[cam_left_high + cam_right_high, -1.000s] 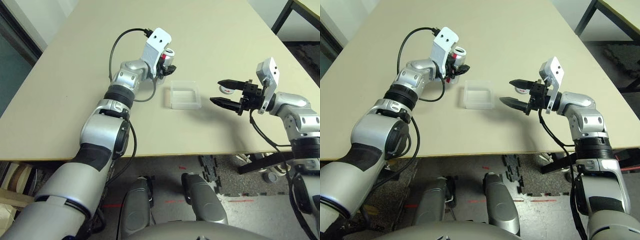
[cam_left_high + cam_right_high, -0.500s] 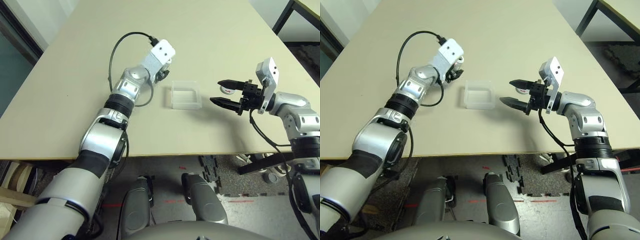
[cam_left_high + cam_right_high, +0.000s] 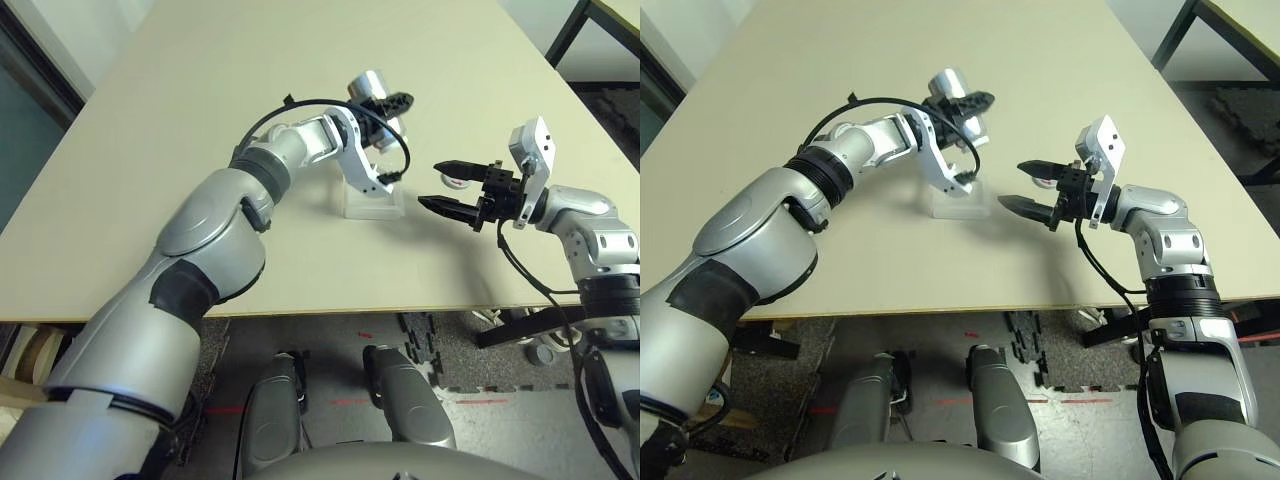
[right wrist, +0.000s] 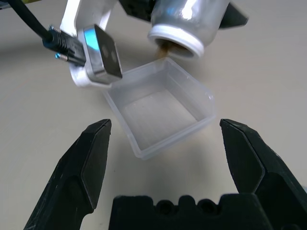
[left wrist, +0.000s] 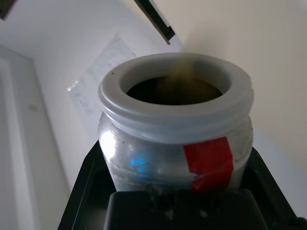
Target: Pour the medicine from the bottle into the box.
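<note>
My left gripper (image 3: 392, 100) is shut on the bottle (image 3: 368, 86), a grey-white cylinder with a red label stripe (image 5: 211, 160). It holds the bottle tipped above the far side of the box (image 4: 168, 136), with the wide mouth (image 4: 175, 40) pointing down at it. A brownish blur of medicine (image 4: 162, 49) shows at the mouth, just over the box's far wall. The clear box (image 3: 385, 208) is partly hidden behind the left wrist's white camera mount. My right gripper (image 3: 430, 185) stands open to the right of the box, with nothing between its fingers.
A flat white round cap with a red mark (image 3: 460, 180) lies on the table just behind the right gripper's fingers. The tan table (image 3: 150, 150) stretches bare to the left and far side. A dark-framed second table (image 3: 600, 15) stands at the back right.
My left arm has swung right from beside the box to above it and turned the bottle from mouth-up to mouth-down. The right arm has not moved.
</note>
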